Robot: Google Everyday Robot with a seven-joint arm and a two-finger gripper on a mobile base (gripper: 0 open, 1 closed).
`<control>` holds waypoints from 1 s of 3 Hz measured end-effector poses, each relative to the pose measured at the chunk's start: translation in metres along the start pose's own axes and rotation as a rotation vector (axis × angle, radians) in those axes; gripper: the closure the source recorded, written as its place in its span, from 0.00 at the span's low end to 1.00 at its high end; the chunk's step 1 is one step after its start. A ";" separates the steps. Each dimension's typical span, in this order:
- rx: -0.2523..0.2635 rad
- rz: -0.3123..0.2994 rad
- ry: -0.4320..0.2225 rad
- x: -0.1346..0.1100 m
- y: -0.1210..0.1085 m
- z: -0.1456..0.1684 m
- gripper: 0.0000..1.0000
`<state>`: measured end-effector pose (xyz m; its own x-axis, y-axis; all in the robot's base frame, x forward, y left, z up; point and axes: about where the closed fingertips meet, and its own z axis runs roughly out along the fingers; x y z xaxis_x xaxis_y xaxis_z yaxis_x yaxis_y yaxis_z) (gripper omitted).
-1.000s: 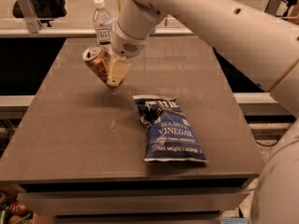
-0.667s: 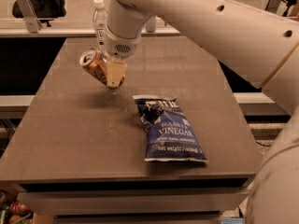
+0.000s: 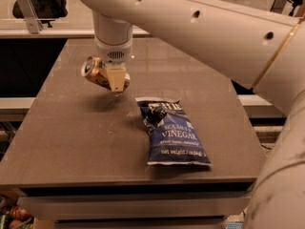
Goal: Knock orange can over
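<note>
End effector (image 3: 116, 81) touches tilted orange can (image 3: 97, 75) above brown table (image 3: 71, 137).

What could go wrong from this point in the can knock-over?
1. The gripper grips the orange can tilted, seemingly off the table, judging by the shadow beneath. On release it may drop and roll toward the left edge.
2. The chip bag lies close by; a can rolling right could strike or shove it.

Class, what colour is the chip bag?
Chip bag: dark blue, white lettering, camera view. Jaws grip orange can over the table, far left.
</note>
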<state>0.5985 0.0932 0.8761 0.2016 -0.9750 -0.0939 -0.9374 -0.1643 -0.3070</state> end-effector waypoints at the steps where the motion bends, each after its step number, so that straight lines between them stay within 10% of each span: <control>1: 0.009 -0.024 0.083 0.004 0.002 0.003 1.00; 3: -0.005 -0.067 0.194 0.008 0.007 0.012 1.00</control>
<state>0.5971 0.0859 0.8621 0.2058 -0.9723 0.1106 -0.9253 -0.2301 -0.3014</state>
